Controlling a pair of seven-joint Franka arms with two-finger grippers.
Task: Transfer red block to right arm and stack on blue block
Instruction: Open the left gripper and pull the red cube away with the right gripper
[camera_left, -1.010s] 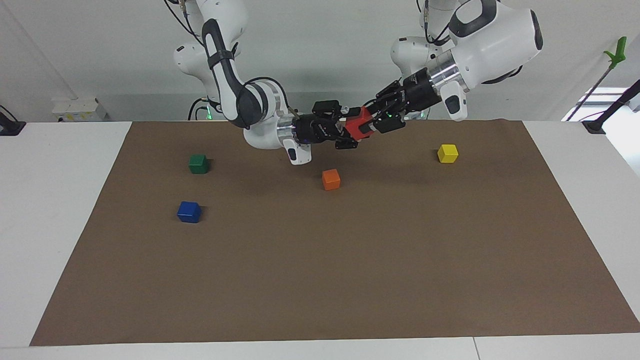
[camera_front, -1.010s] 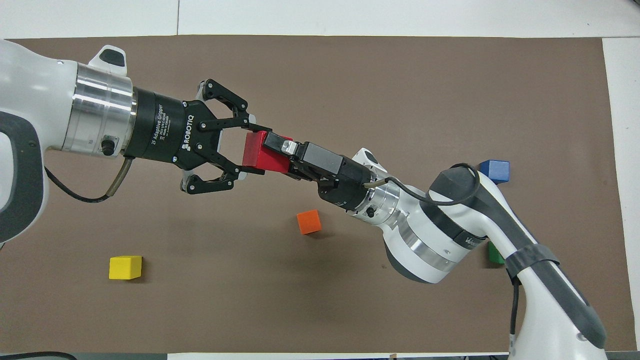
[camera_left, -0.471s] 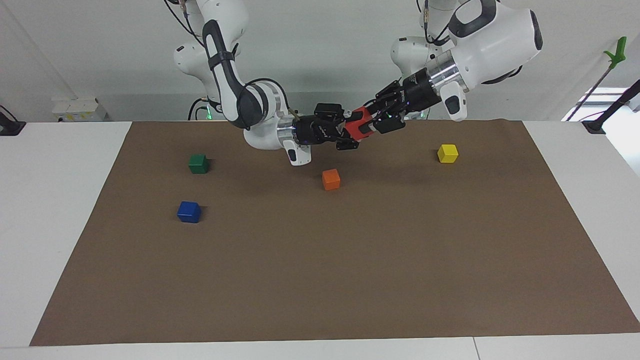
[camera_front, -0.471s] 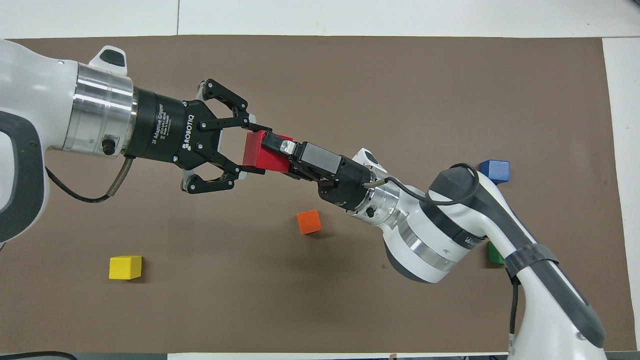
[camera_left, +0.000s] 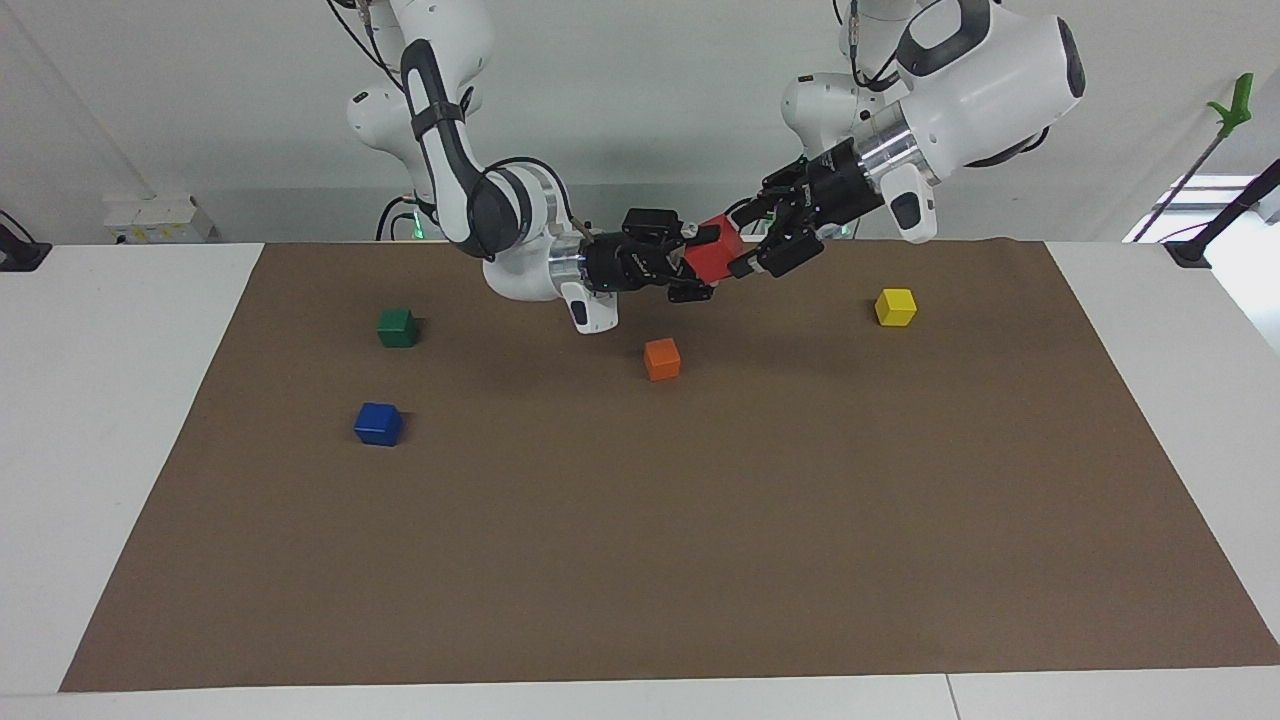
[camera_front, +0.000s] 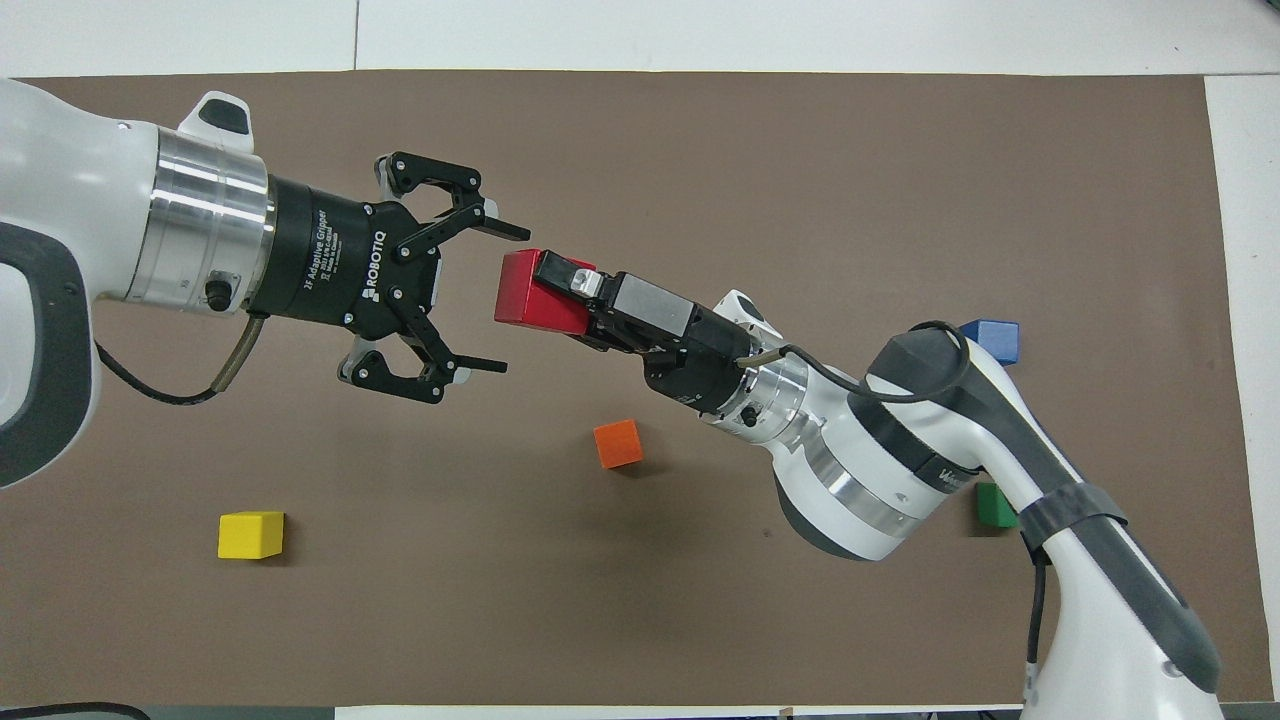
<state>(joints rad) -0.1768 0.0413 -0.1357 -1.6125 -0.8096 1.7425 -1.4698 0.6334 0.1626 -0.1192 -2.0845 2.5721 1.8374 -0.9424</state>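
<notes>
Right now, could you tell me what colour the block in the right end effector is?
Bright red, clearest in the overhead view.

arms (camera_front: 900, 480) white – silver wrist rings | black tool (camera_front: 497, 298) – ROBOTIQ lettering | black cables

On the brown mat (camera_left: 700, 560) sit an orange cube (camera_left: 662, 359) near the middle, a yellow cube (camera_left: 895, 307) toward the left arm's end, and a green cube (camera_left: 397, 328) toward the right arm's end, all well apart.
</notes>
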